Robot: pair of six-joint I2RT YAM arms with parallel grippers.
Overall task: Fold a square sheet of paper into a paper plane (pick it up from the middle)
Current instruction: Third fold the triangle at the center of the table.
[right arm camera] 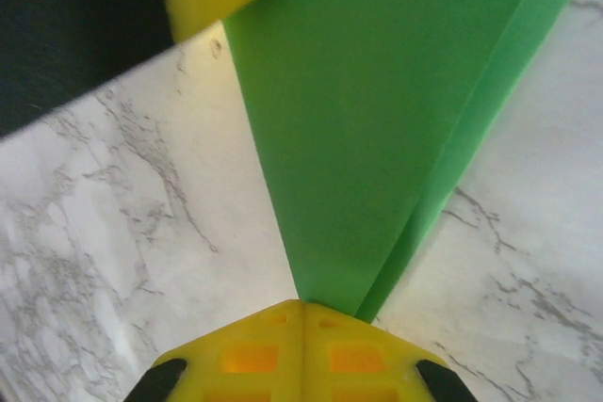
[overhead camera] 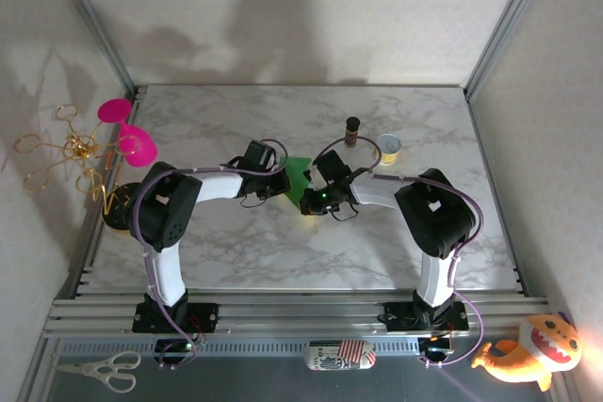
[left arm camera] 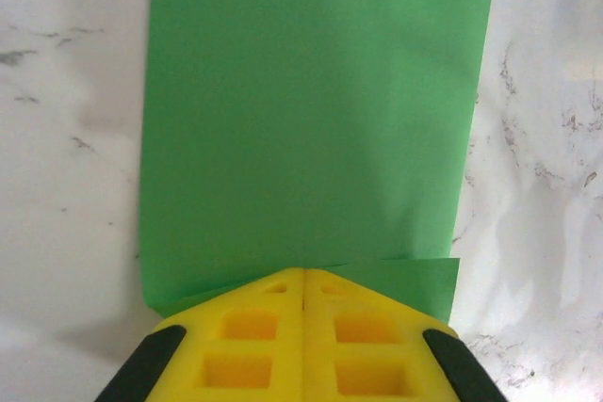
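sheet of paper (left arm camera: 311,120) pinched at one end by closed left gripper (left arm camera: 303,275); closed right gripper (right arm camera: 301,306) at its opposite tip, perhaps gripping; could be torn if pulled.

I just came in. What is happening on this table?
Two robot arms are working on a green paper in the middle of the table. The paper is already folded: two layers show, narrowing to a point. The left end effector is shut at its wide edge, the right end effector shut at the pointed tip. Whether they pinch the paper or only press it is unclear.
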